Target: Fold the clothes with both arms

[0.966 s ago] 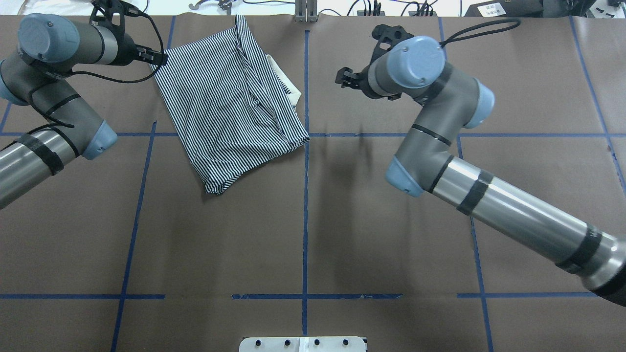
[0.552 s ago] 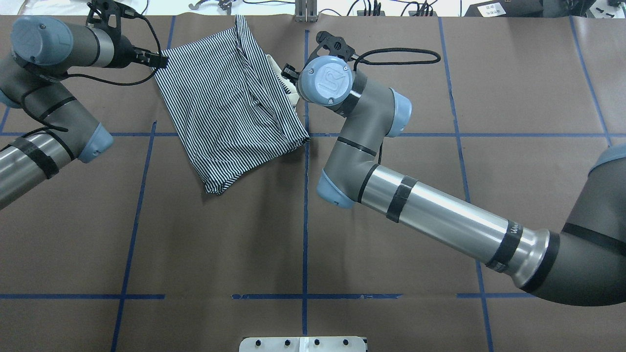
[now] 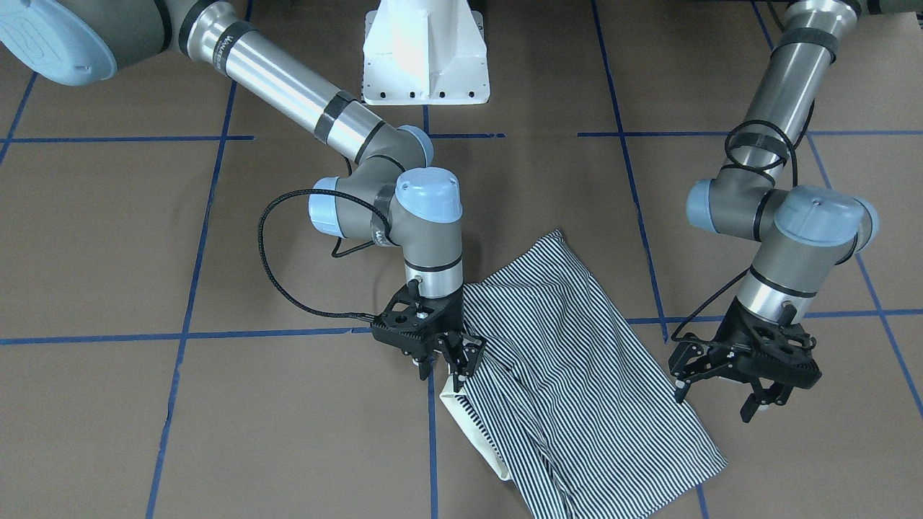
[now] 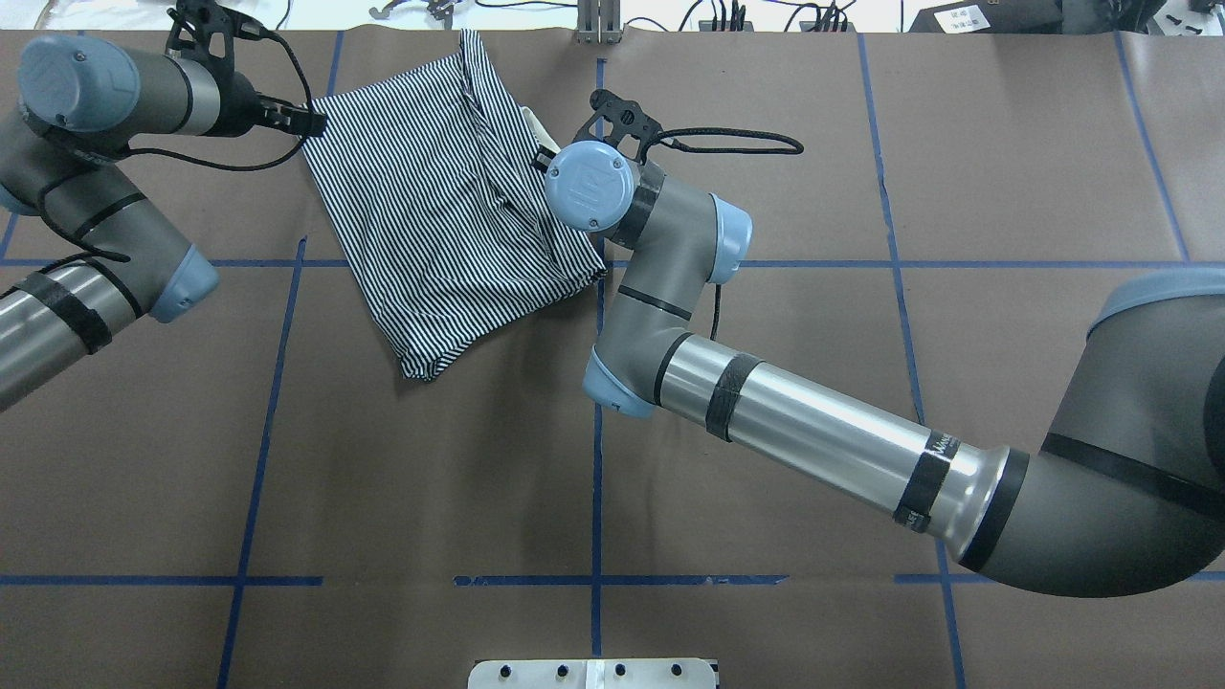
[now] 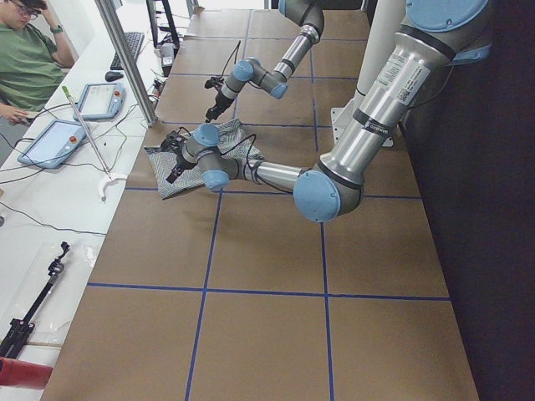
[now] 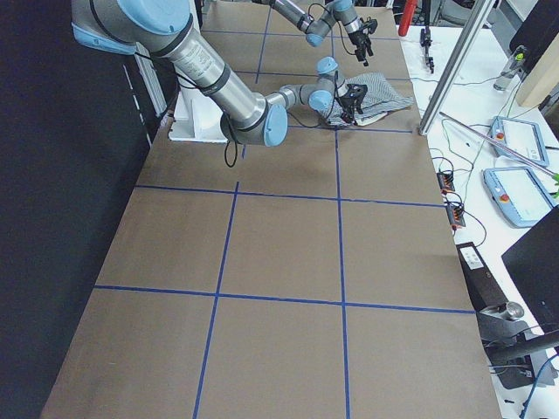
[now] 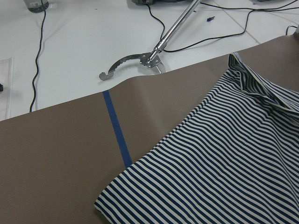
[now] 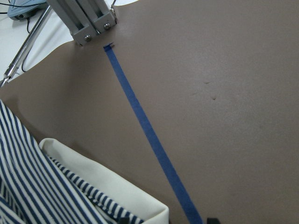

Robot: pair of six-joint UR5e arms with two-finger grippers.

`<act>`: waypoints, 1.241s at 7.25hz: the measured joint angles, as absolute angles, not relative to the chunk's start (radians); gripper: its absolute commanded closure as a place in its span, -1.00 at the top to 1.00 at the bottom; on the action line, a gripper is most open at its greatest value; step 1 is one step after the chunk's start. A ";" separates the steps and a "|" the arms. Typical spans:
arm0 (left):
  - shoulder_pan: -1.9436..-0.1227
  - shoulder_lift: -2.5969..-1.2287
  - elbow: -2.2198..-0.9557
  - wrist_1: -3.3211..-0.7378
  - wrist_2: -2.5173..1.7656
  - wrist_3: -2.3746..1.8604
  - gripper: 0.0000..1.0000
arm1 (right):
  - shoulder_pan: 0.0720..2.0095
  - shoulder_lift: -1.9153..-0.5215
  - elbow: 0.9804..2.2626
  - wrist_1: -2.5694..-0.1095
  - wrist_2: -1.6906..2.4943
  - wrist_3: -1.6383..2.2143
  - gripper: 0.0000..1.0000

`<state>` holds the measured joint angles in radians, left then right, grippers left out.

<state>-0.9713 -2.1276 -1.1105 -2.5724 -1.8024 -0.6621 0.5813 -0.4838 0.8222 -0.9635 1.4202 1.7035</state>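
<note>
Brown surface (image 4: 766, 431) is carrying a folded striped shirt (image 4: 440, 211) lying askew; right jaws are hovering released at its cream collar (image 3: 470, 431), left jaws released beside its far-left corner.

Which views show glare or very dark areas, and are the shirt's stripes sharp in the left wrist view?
Front-facing view: the white pedestal base is very bright. Overhead view: a highlight runs along the right arm. Both side views: one side is nearly black. Left wrist view: the polo shirt stripes are sharp.
</note>
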 measured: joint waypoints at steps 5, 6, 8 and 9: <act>-0.973 -2.126 -1.115 -2.572 -1.802 -0.663 1.00 | 0.567 -0.467 0.788 -0.950 1.378 1.708 0.18; -0.973 -2.125 -1.115 -2.573 -1.802 -0.664 1.00 | 0.565 -0.448 0.749 -0.912 1.365 1.714 0.18; -0.973 -2.121 -1.115 -2.572 -1.802 -0.664 1.00 | 0.564 -0.418 0.680 -0.852 1.349 1.723 -0.12; -0.973 -2.116 -1.115 -2.572 -1.802 -0.664 1.00 | 0.563 -0.415 0.670 -0.845 1.348 1.724 -0.85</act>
<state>-0.9731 -2.1160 -1.1152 -2.5725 -1.8024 -0.6639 0.5631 -0.4145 0.6704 -0.8451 1.3478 1.7237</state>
